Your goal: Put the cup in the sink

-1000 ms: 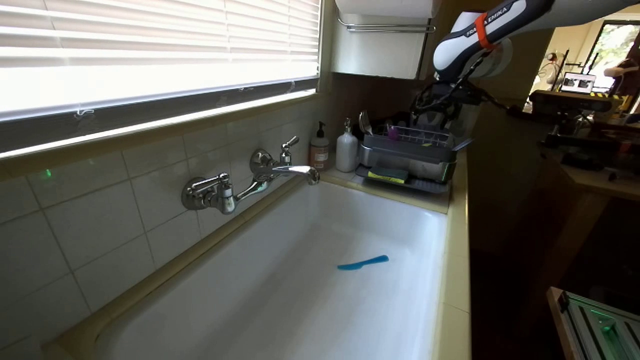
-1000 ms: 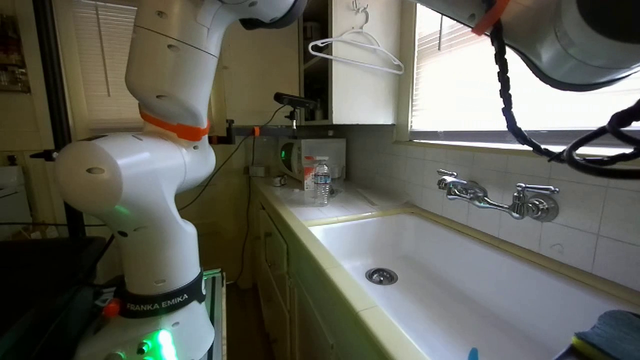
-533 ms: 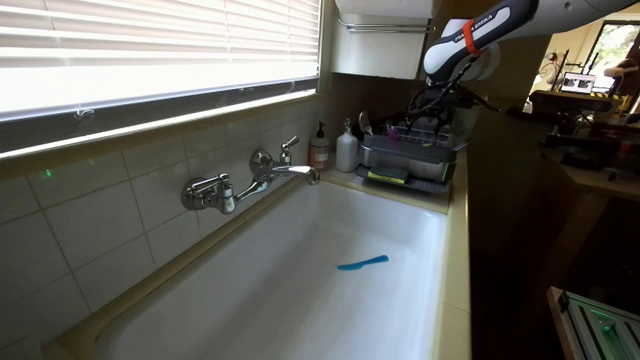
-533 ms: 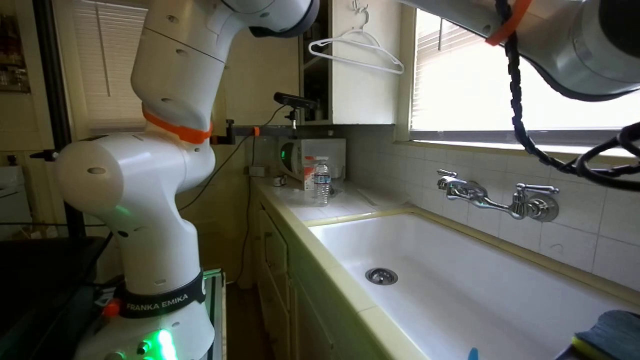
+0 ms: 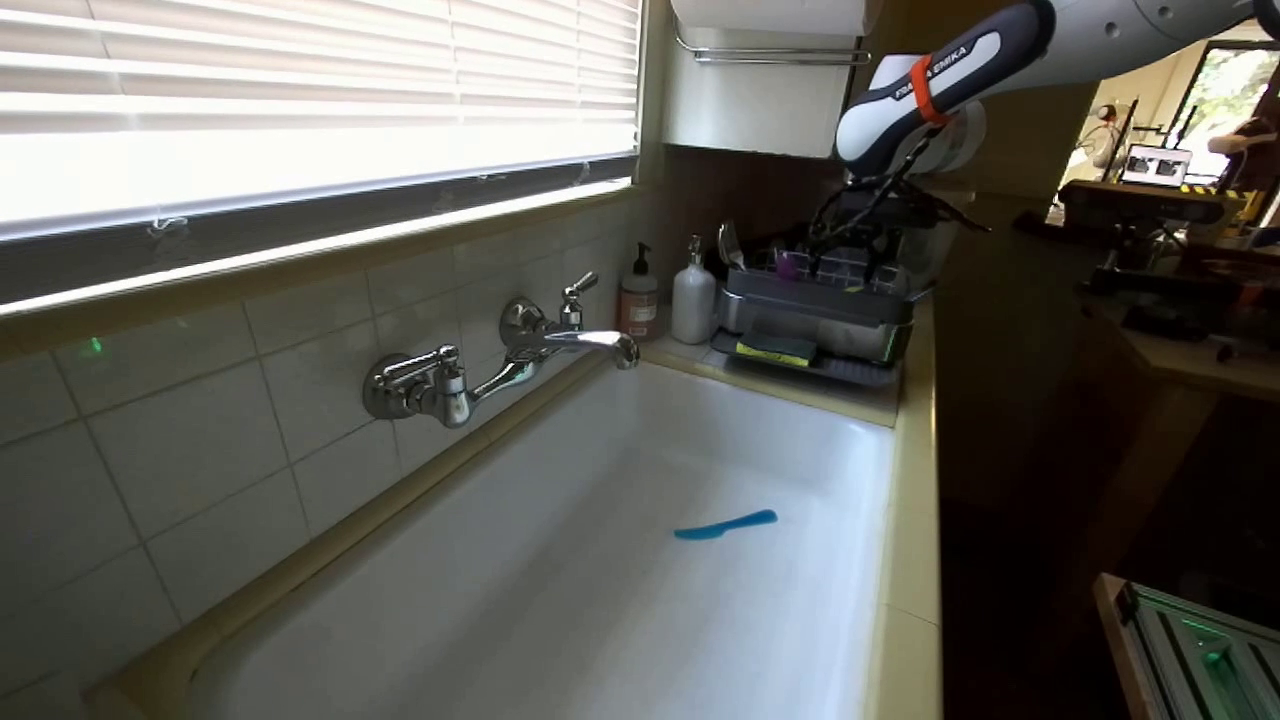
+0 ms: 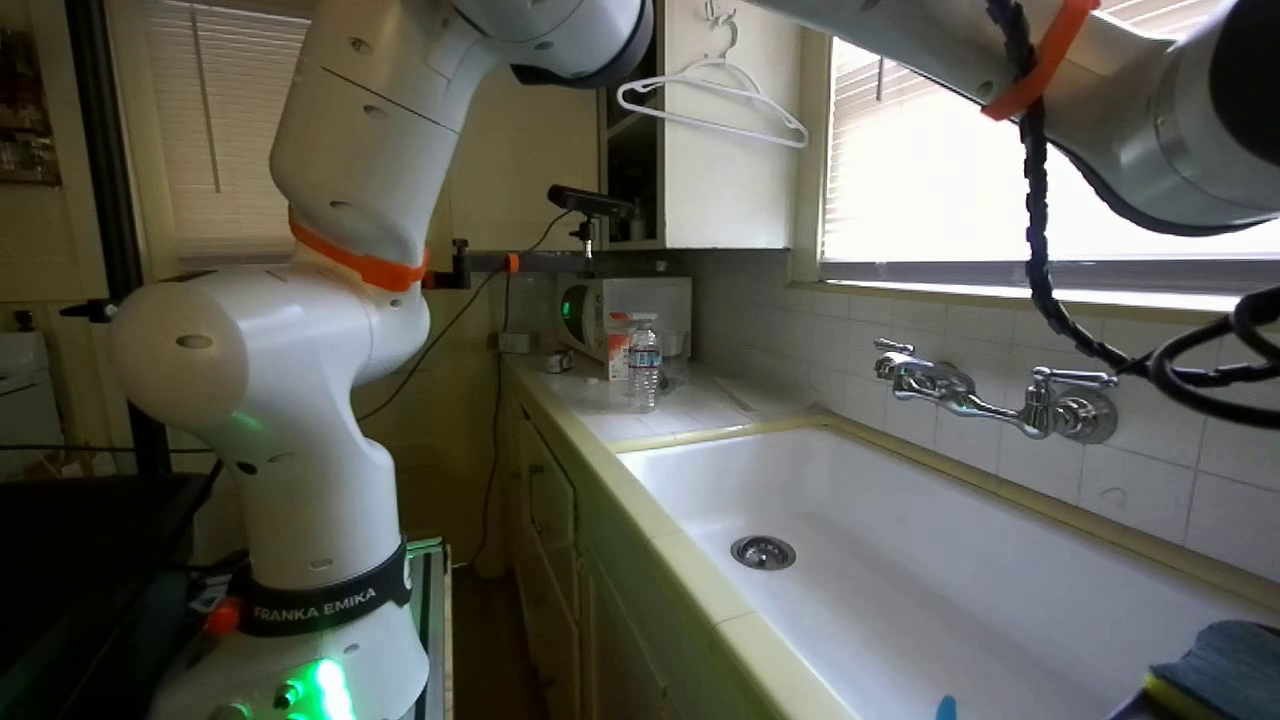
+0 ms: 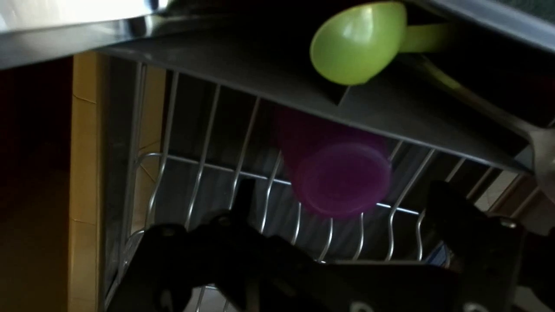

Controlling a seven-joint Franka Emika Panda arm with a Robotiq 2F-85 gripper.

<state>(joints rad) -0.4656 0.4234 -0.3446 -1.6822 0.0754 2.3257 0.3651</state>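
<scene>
- My tool [image 7: 342,190] hangs at the rack [image 5: 770,290], its 2 fingers [image 7: 245,195] spread wider than the cup [image 7: 344,180] and gripping nothing.
- The cup sits in the rack over the wires [image 7: 169,117], partly hidden by the edge of the grey caddy [image 7: 260,82]. It shows me 1 round end; base or mouth, I cannot tell for sure.
- In the wrist view the cup falls between my fingertips, with a gap on each side. How far down they reach beside it I cannot tell. I judge this the lining-up before the grasp; the cup is not yet lifted out.
- To do it well, I should descend slowly and straight, centred on the cup, until the pads flank its wall. Pinching only the near end would likely let the taper slip free.
- The tips could snag on a wire, so I would aim them into the gaps.
- The caddy and the scoop [image 7: 357,43] crowd 1 side; easing the cup away from them before lifting seems wise.
- A gentle squeeze should do: it looks like plastic and may flex.
- After that, I should raise it clear of the rack, cross the bench [image 5: 790,388], steer wide of the faucet [image 5: 590,340] and set it low in the sink [image 5: 560,600], beside the knife [image 5: 726,526].
</scene>
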